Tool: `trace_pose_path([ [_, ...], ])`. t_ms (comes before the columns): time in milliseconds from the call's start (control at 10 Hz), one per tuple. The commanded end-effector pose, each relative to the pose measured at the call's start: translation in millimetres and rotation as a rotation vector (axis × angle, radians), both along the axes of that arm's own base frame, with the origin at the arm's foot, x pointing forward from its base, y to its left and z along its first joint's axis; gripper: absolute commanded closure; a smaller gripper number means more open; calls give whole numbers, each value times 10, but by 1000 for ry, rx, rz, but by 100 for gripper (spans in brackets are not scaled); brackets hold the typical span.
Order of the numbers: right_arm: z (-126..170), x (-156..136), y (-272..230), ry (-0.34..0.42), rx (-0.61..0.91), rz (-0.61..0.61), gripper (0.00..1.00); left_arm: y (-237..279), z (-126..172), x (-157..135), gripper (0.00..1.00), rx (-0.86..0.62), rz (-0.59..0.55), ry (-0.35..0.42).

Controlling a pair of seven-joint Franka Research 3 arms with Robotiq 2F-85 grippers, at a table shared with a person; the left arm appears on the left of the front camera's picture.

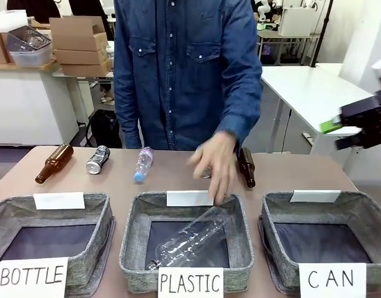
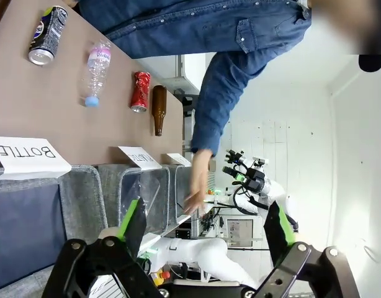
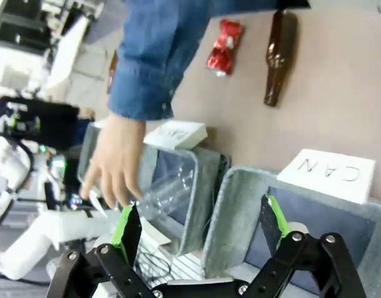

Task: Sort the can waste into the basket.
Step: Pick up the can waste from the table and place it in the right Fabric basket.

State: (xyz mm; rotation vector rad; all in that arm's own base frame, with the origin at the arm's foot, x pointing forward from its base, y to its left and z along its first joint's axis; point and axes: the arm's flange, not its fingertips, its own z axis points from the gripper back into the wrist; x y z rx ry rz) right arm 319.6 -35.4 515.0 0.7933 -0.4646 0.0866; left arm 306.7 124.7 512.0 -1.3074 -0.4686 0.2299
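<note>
A silver can with black print lies on the table's far left, also seen as the silver can. A dented red can lies beside a brown bottle; the left wrist view shows the red can too. The CAN basket stands at the front right with nothing in it, and its rim lies well below my right gripper, which is open. That right gripper hovers at the right edge, above the table. My left gripper is open and raised, outside the front view.
The person's hand reaches over the PLASTIC basket, where a clear bottle lies. A small plastic bottle and two brown bottles lie along the far side.
</note>
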Motion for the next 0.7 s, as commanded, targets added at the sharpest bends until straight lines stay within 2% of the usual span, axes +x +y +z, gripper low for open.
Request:
trace_pose_path([
  [0,-93,-454,-252,-60,66,-107,0,7,0,4,0,-9,-7,-27],
  [100,-89,-406,-138,-62,44,-89,0,7,0,4,0,-9,-7,-27],
  [300,-39,252,378,52,-67,-77,0,7,0,4,0,-9,-7,-27],
  [500,-19,848,995,113,-161,-80,0,7,0,4,0,-9,-7,-27],
  [600,-99,1130,1412,148,-228,-72,0,7,0,4,0,-9,-7,-27],
])
